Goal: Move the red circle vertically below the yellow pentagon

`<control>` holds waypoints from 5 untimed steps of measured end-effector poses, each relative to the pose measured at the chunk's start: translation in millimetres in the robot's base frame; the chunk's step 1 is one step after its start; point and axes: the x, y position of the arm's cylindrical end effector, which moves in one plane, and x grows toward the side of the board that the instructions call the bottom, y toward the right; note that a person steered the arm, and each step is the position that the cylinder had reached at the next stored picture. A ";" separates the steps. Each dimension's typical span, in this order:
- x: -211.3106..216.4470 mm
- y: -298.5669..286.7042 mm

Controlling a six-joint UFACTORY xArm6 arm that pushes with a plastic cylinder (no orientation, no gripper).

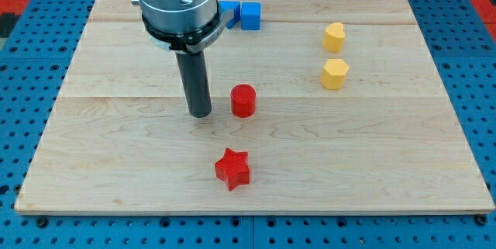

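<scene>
Camera view shows my tip (201, 114) resting on the wooden counter (116, 164), just beside the red circle (243, 101) on the circle's left as the view has it, with a narrow gap between them — contact is not visible. This arm carries no fingers, only the rod, so there is nothing to clench or release; nothing is held. The red circle sits near the middle of the counter, and the yellow pentagon (334, 73) lies to the view's right and slightly higher, well apart from it. A yellow heart-like block (334, 37) stands above the pentagon, a red star (232, 169) lies below the circle toward the view's bottom, and two blue blocks (242, 14) sit at the top edge, partly hidden behind the arm. The step in hand appears to be the approach to a rightward push. For a clean result, the push line should pass through the circle's centre; an off-centre contact on a round block is likely to let it slip aside. The target spot — directly under the pentagon, toward the view's bottom — probably calls for a push to the right with a small downward component, stopping short of the pentagon. The star lies clear of that path.
</scene>
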 end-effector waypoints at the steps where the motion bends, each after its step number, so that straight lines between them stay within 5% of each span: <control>1: -19.7 -6.3; 4: -14.7 160.6; 5: -19.3 109.3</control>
